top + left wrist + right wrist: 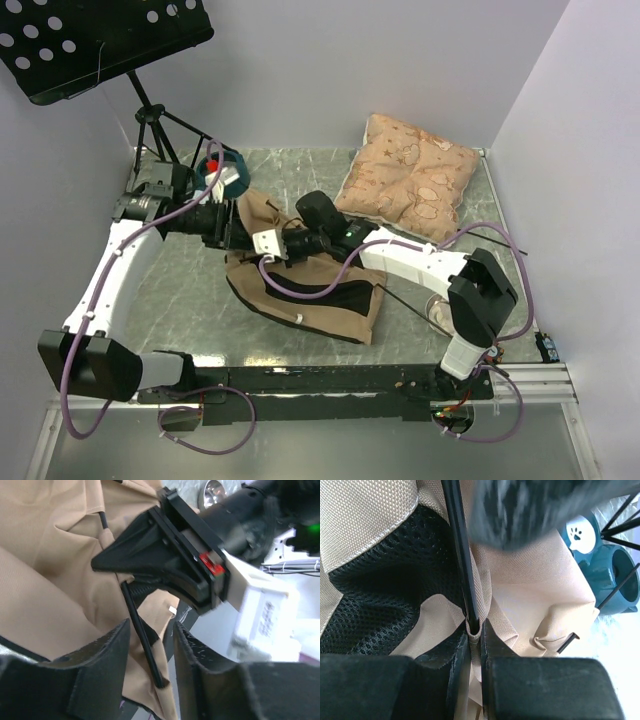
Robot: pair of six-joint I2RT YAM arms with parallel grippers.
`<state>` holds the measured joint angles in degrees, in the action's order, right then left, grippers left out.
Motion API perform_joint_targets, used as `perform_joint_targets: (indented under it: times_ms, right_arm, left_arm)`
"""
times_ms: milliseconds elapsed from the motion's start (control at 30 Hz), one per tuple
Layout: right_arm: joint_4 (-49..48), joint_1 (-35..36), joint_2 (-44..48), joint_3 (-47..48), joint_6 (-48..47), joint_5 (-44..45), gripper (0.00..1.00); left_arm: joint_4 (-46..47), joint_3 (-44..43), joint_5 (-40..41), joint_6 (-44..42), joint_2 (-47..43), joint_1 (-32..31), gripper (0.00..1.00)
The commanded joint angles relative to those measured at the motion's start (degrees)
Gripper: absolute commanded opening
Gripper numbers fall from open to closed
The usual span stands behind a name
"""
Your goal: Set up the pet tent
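Note:
The pet tent [305, 290] lies collapsed mid-table, tan fabric with a black mesh panel [380, 580]. My right gripper [475, 632] is shut on a tan fabric loop of the tent, and a thin black pole [457, 545] ends inside that loop. In the top view the right gripper [258, 245] meets my left gripper [240, 232] over the tent's upper left part. The left gripper [151, 627] is open. A thin pole [142, 635] runs between its fingers [102, 662] into a fabric corner without being pinched. The right gripper's black fingers [150, 565] show just above.
A pinkish-beige cushion [410, 180] lies at the back right. The blue pet bowl [222, 175] sits at the back left beside a music stand's tripod [155, 130], and it also shows in the right wrist view [610, 575]. White walls enclose the table.

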<state>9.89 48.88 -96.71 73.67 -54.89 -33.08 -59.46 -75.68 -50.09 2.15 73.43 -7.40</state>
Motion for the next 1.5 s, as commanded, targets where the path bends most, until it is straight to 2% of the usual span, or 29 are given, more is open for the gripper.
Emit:
perform_joint_targets:
  times_ms: [0, 100, 467, 667, 733, 833, 967, 1133, 1200, 1267, 1300, 1467]
  right_arm:
    - [1.1, 1.0, 3.4, -1.9, 2.4, 2.0, 0.00]
    - [0.7, 1.3, 3.5, -2.2, 2.3, 2.9, 0.00]
    - [0.7, 2.6, 3.5, -1.7, 2.1, 4.9, 0.00]
    - [0.5, 3.0, 3.2, -1.5, 2.0, 5.2, 0.00]
    - [0.5, 3.0, 3.4, -1.7, 1.9, 5.2, 0.00]
    - [0.7, 3.0, 3.8, -2.6, 1.6, 5.9, 0.00]
    - [2.1, 1.9, 6.1, -5.5, 0.9, 6.4, 0.01]
    - [7.1, 1.8, 11.8, -5.8, 3.6, 5.6, 0.20]
    - [10.1, 1.7, 13.5, -4.5, 5.8, 5.3, 0.32]
    - [11.9, 1.3, 15.6, -3.4, 8.5, 4.9, 0.52]
    - [12.8, 1.0, 16.3, -3.0, 9.8, 4.8, 0.60]
    - [16.9, -0.5, 20.2, -1.1, 15.2, 4.0, 0.80]
  left_arm:
    - [2.2, 1.6, 1.5, -0.8, 1.2, -1.2, 0.42]
    - [1.9, 1.9, 1.6, -1.4, 2.2, -2.2, 0.38]
    - [2.9, 6.3, 3.7, -0.7, 3.6, -6.5, 0.38]
    - [4.1, 6.3, 2.0, -0.5, 5.6, -8.2, 0.32]
    - [4.5, 6.3, 0.3, -0.2, 6.4, -8.2, 0.26]
    - [4.4, 6.5, -0.5, -0.7, 5.5, -8.2, 0.01]
    - [1.1, 9.3, -1.0, -4.9, 0.5, -8.2, 0.01]
    - [1.5, 8.5, -2.0, -4.8, -7.1, -7.5, 0.01]
    - [-0.1, 6.5, -3.3, -6.6, -8.2, -7.6, 0.01]
    - [-1.5, 4.1, -3.6, -8.4, -9.0, -7.7, 0.01]
    - [-3.1, 2.4, -3.0, -10.6, -9.2, -7.9, 0.01]
    - [-13.6, -4.1, 1.4, -22.5, -8.2, -8.2, 0.01]
